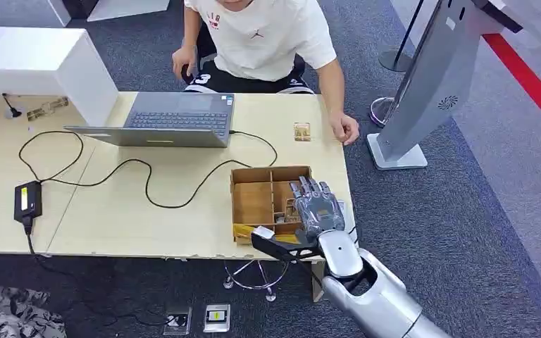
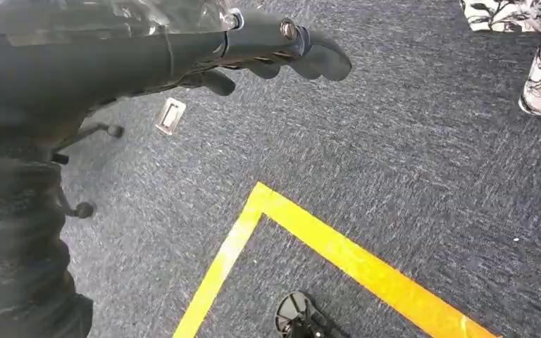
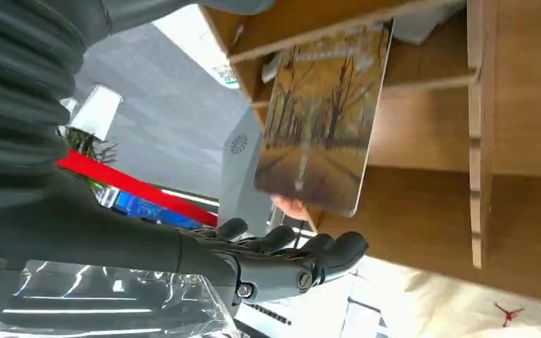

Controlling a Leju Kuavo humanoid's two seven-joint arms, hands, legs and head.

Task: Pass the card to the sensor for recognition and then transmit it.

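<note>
A: Grey carpet surrounds a pale wooden table [image 1: 148, 211]. From the head view, where is the right robot hand [image 1: 317, 204]?

B: Over the divided wooden box [image 1: 253, 204] at about five o'clock on the table, reaching in. A laptop [image 1: 172, 120] sits at twelve, a person behind it, and a silver sensor kiosk [image 1: 430, 84] stands at two o'clock.

A: Left wrist view?

B: The left robot hand [image 2: 268, 53] hangs over the carpet, fingers open, holding nothing.

A: Right wrist view?

B: The card [image 3: 320, 120], printed with autumn trees, leans in a box compartment. The dark fingers [image 3: 303, 257] are open just beside it, not gripping. So I judge nothing is done yet: pickup, scanning and handover all remain.
</note>
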